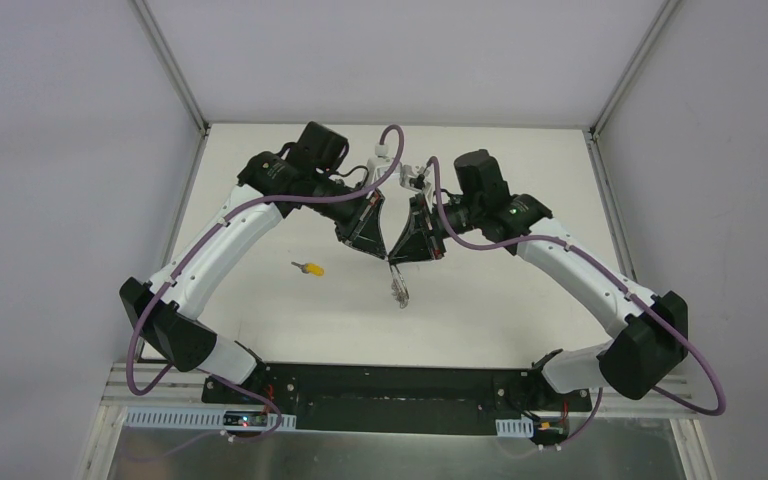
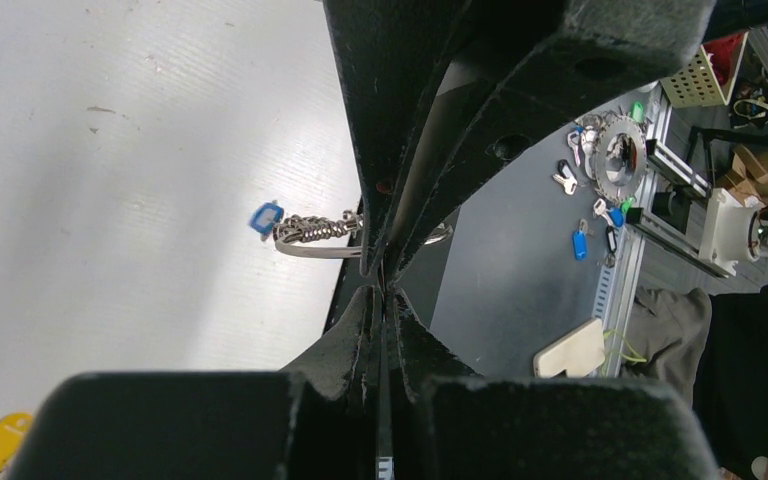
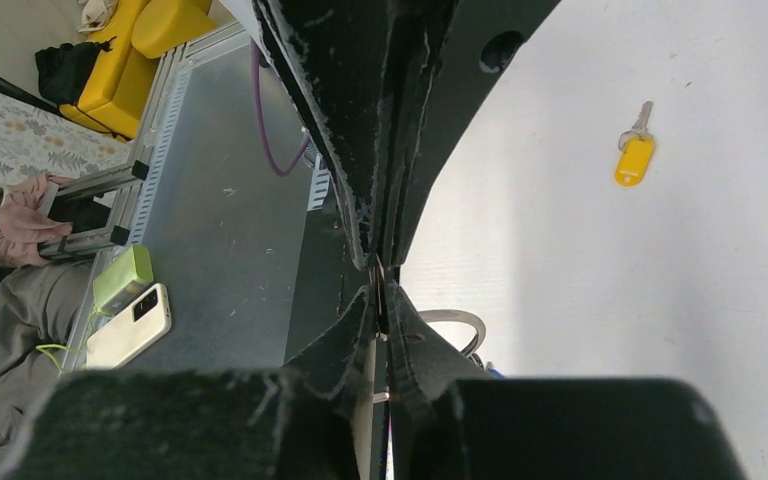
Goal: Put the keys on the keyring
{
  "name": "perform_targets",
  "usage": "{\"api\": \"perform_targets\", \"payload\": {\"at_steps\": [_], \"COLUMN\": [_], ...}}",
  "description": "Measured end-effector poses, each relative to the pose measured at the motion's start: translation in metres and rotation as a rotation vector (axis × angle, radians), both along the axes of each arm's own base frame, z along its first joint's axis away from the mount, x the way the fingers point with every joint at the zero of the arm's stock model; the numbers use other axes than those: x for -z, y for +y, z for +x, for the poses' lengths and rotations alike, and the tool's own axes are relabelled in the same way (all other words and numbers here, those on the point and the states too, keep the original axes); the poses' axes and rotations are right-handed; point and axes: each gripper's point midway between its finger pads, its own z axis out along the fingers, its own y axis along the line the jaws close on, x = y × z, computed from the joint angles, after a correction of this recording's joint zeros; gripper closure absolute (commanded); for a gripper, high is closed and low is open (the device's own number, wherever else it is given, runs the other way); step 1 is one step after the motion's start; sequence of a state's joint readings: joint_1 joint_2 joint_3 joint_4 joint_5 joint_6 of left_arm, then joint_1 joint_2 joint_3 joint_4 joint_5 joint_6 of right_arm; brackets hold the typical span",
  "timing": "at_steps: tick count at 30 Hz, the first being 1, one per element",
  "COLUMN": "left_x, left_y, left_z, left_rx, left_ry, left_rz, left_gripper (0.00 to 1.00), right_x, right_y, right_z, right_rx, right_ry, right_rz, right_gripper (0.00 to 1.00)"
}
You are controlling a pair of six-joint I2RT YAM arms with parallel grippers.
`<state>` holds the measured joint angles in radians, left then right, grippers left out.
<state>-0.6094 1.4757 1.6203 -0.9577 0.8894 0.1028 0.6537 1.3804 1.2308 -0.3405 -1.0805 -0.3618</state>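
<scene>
The keyring [image 1: 400,288] hangs in the air over the middle of the table, at the spot where both grippers meet tip to tip. In the left wrist view its silver ring [image 2: 310,250] carries a bunched-up metal chain and a blue-headed key [image 2: 266,217]. My left gripper [image 2: 384,287] is shut, and the ring's near edge runs into its tips. My right gripper [image 3: 381,292] has its fingers almost together at the ring [image 3: 457,320], with a thin pale strip between them; what it pinches is hidden. A yellow-headed key [image 1: 309,268] [image 3: 635,158] lies loose on the table, left of the grippers.
The white table [image 1: 500,310] is walled at the sides and back. Off its near edge is a grey metal shelf [image 3: 230,210] with a phone [image 3: 130,325], a green box [image 3: 123,277] and spare keys [image 2: 600,160].
</scene>
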Motion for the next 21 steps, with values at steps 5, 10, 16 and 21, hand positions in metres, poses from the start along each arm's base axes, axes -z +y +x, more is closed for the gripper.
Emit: {"api": "perform_targets", "payload": {"at_steps": [5, 10, 16, 21], "left_x": [-0.0009, -0.0013, -0.0008, -0.0048], "left_y": [0.0, 0.0002, 0.0004, 0.0005], "left_z": [0.0002, -0.0002, -0.0006, 0.0024], "left_rx": [-0.002, -0.003, -0.003, -0.01], "left_ry": [-0.002, -0.002, -0.005, -0.031], "left_rz": [-0.003, -0.003, -0.006, -0.023], "left_gripper": [1.0, 1.0, 1.0, 0.87], "right_x": [-0.0007, -0.0011, -0.0014, -0.0057], "right_y": [0.0002, 0.0007, 0.001, 0.0004], "right_z": [-0.0007, -0.0014, -0.0016, 0.0022], "right_rx": [-0.005, -0.007, -0.005, 0.018], "right_ry": [0.005, 0.005, 0.011, 0.053], "right_rz": [0.0, 0.001, 0.0, 0.008], "right_gripper": [1.0, 1.0, 1.0, 1.0]}}
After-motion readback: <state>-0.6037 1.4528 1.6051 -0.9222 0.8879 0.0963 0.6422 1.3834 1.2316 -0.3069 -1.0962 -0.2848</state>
